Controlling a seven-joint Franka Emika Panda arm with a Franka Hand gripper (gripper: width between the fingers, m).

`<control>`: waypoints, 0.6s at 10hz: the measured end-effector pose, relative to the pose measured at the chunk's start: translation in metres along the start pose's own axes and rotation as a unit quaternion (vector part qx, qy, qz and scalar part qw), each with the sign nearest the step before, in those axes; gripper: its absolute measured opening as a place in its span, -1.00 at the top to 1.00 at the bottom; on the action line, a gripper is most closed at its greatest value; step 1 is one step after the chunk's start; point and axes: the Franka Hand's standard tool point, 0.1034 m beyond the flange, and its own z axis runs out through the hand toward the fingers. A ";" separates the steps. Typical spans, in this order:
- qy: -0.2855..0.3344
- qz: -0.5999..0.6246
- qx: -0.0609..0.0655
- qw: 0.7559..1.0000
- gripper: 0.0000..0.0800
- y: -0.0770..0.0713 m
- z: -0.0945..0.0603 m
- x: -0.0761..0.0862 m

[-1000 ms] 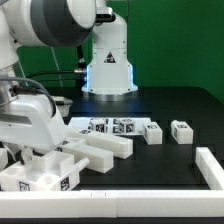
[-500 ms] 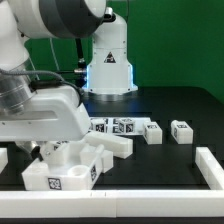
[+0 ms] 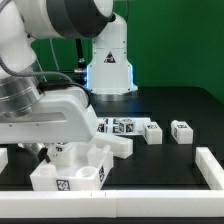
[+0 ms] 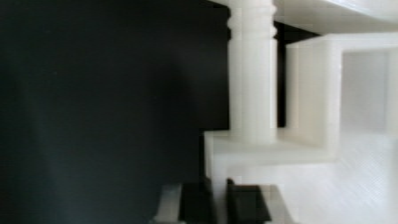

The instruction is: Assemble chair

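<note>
Assembly stands partly done: the chair point(image 3: 68, 174), lower left of the exterior view on the worktop point(image 3: 170, 165), carries one peg point(image 4: 254, 70) already seated. Several loose pieces point(image 3: 152, 132) at centre right await fitting. The claw point(image 4: 217, 192) is nearly closed, holding a white part of the chair.

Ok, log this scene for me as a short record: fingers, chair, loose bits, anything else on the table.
fingers: nearly shut; they pinch a white part of the chair
chair: partly built, under the arm at the exterior view's left
peg: fixed into a white piece of the chair, seen in the wrist view
blocks: two, loose, apart from the chair
marker board: flat, beside the blocks
rail: along the near edge
</note>
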 end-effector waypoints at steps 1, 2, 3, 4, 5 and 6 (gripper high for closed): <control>-0.002 -0.021 -0.011 1.000 0.93 -0.025 -0.001 -0.002; -0.022 -0.054 -0.024 0.998 0.93 -0.046 -0.002 -0.006; -0.038 -0.086 -0.035 0.995 0.93 -0.067 -0.001 -0.002; -0.039 -0.095 -0.036 0.994 0.93 -0.078 0.005 -0.001; -0.040 -0.094 -0.036 0.994 0.93 -0.075 0.006 -0.002; -0.040 -0.093 -0.036 0.994 0.93 -0.073 0.006 -0.001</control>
